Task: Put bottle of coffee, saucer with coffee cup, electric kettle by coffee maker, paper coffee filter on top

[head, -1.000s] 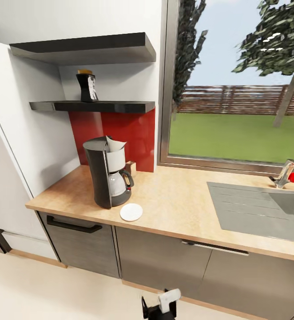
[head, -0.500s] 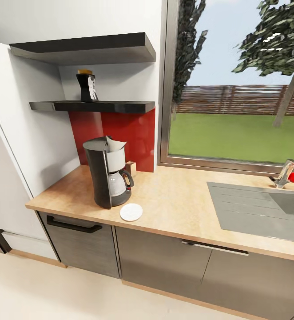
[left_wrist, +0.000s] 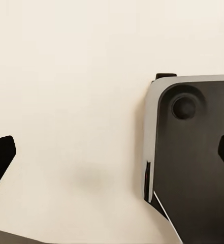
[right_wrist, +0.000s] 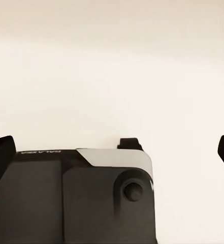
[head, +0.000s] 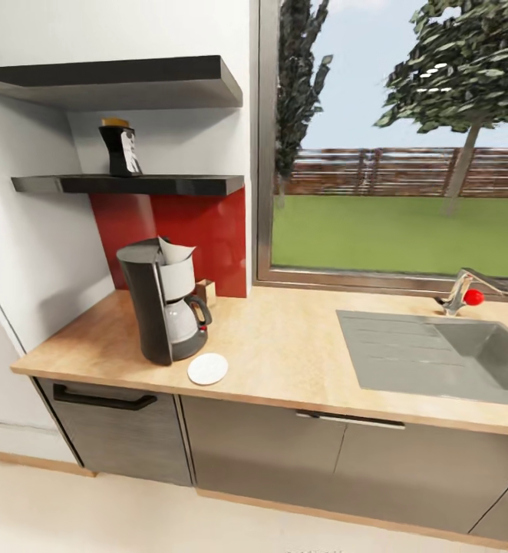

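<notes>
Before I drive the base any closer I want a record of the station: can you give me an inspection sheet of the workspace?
Surface: kitchen countertop, beige wood-look, sink set in at its right.
Job's things: coffee maker on the counter with the paper coffee filter on top; saucer flat in front of it, no cup on it; bottle of coffee upright on the kitchen shelf.
Clutter: small brown box behind the coffee maker.
Grippers: left gripper and right gripper open, holding nothing, over pale floor.
Cables: nothing seen.
Surroundings: window onto lawn, fence and trees; red backsplash; tap.
</notes>
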